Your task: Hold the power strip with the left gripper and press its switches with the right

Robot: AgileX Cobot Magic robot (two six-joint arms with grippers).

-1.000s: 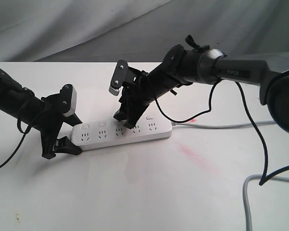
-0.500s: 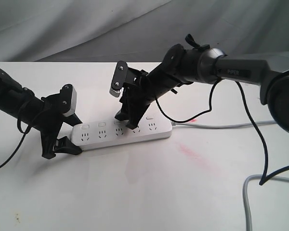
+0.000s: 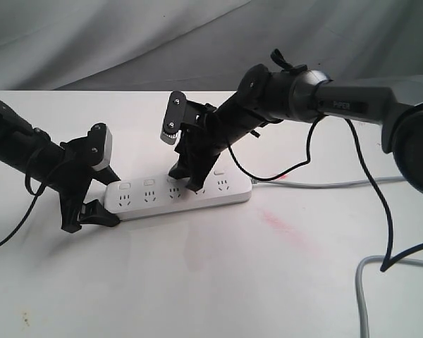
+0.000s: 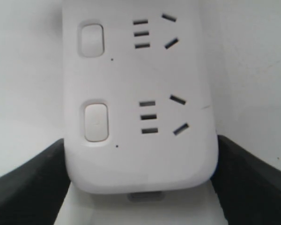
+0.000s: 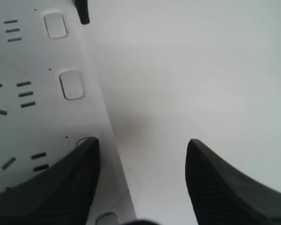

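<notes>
The white power strip (image 3: 158,198) lies flat across the table's middle, its grey cord (image 3: 324,185) running right. My left gripper (image 3: 102,193) is shut on its left end; in the left wrist view the black jaws press both sides of the power strip (image 4: 140,154), beside two switches (image 4: 96,122). My right gripper (image 3: 187,177) stands open over the strip's middle. In the right wrist view one fingertip (image 5: 86,154) lies on a half-covered switch (image 5: 82,140), the other over bare table. The right gripper (image 5: 141,143) holds nothing. More switches (image 5: 71,85) show beyond.
A faint red stain (image 3: 289,229) marks the white table right of the strip. A loose grey cable (image 3: 363,296) curls at the front right, and a black cable (image 3: 377,197) hangs from the right arm. A grey cloth backdrop (image 3: 127,35) closes the rear.
The right gripper has shifted only slightly over the strip's middle. The left gripper and the strip have not moved.
</notes>
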